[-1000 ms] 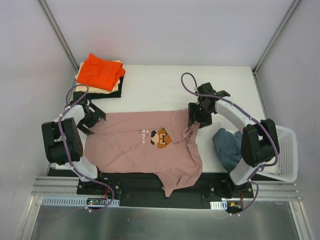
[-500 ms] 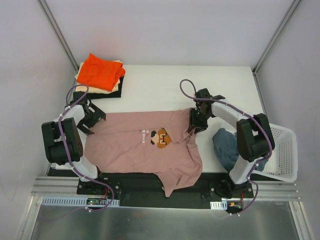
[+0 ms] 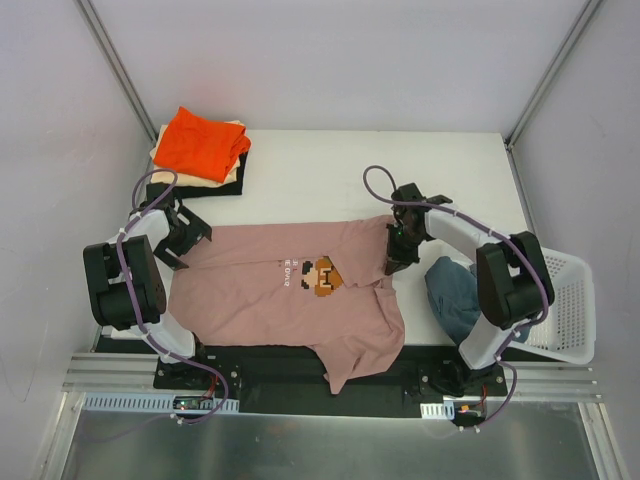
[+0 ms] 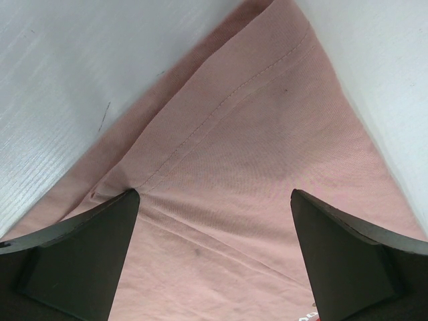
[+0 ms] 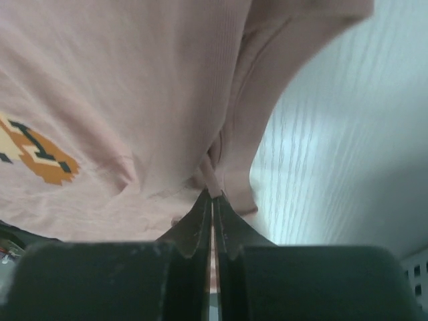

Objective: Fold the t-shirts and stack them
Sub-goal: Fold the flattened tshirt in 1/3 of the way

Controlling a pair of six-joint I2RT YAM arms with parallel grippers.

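Crumpled blue t-shirt (image 3: 450, 292) partly hidden by right arm (image 3: 508, 285); soft pink t-shirt (image 3: 270, 290) pinched at a fold by right gripper (image 5: 212, 198); left gripper (image 4: 214, 195) spread over its stitched hem.

right tool (image 5: 212, 199) lowered, closed, now pinching pink t-shirt (image 3: 255, 295) cloth
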